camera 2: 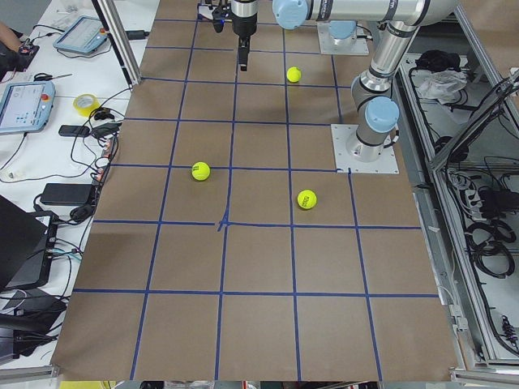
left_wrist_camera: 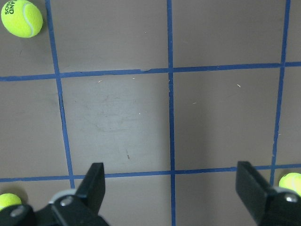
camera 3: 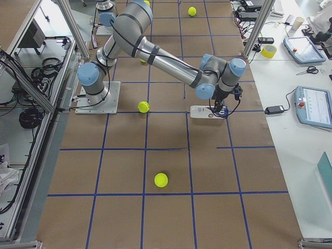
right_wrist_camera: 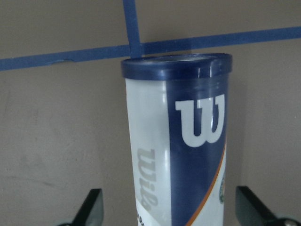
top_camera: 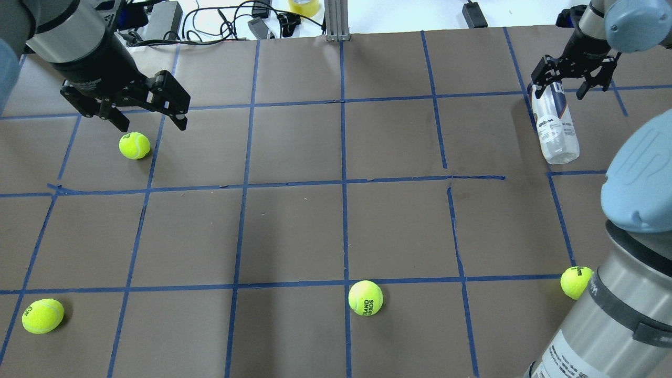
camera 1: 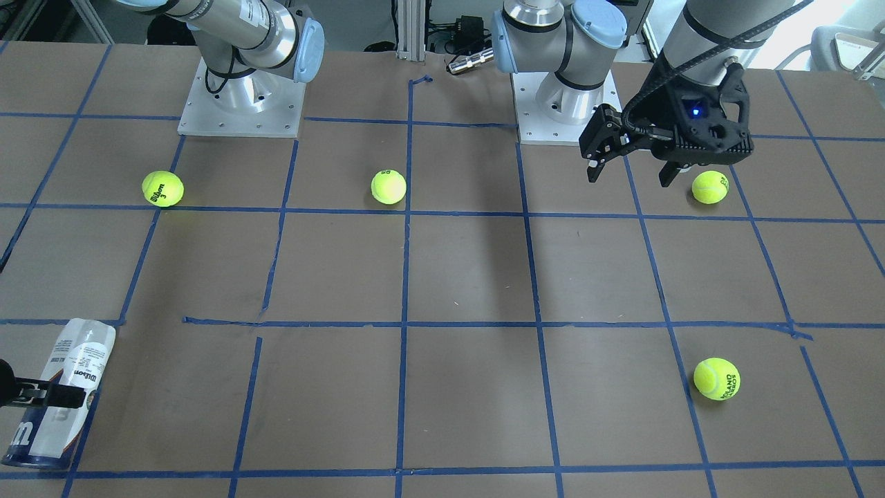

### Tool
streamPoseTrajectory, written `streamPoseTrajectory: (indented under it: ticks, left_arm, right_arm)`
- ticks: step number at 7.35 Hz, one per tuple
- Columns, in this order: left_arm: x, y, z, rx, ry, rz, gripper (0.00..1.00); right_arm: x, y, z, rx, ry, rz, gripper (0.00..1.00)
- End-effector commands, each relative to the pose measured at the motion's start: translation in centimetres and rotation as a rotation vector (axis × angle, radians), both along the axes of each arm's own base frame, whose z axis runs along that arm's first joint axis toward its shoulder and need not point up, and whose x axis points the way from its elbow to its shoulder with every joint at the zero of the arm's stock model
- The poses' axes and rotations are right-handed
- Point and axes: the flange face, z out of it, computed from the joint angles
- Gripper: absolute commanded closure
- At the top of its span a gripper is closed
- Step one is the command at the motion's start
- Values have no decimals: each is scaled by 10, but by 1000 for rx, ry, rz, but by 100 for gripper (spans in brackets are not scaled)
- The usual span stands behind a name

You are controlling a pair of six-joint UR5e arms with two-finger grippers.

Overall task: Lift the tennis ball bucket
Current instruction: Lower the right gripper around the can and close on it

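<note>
Tennis ball bucket (top_camera: 554, 126) lying on side on table (top_camera: 294, 226); right gripper (top_camera: 560, 90) open, 2 fingers straddling it, clear of contact. Left gripper (top_camera: 152, 125) open, high above bare table.

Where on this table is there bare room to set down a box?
The wide middle is bare, between the tennis ball near the left gripper and the tennis ball bucket. Crowded where the right gripper straddles it.
</note>
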Motion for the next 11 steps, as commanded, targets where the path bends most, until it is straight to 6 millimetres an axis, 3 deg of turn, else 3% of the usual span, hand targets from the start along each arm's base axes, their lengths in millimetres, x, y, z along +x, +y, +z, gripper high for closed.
streamPoseTrajectory:
  ticks: [1, 4, 8, 11]
  left_arm:
    - [0, 0, 0, -1, 0, 0, 0]
    - [0, 0, 0, 1, 2, 1, 0]
    - [0, 0, 0, 1, 2, 1, 0]
    - [0, 0, 0, 1, 2, 0, 0]
  right_arm:
    - [-7, -1, -23, 26, 25, 1, 0]
    - [-1, 12, -60, 81, -3, -2, 0]
    - [-4, 12, -67, 47, 19, 1, 0]
    - [-3, 12, -65, 53, 14, 6, 44]
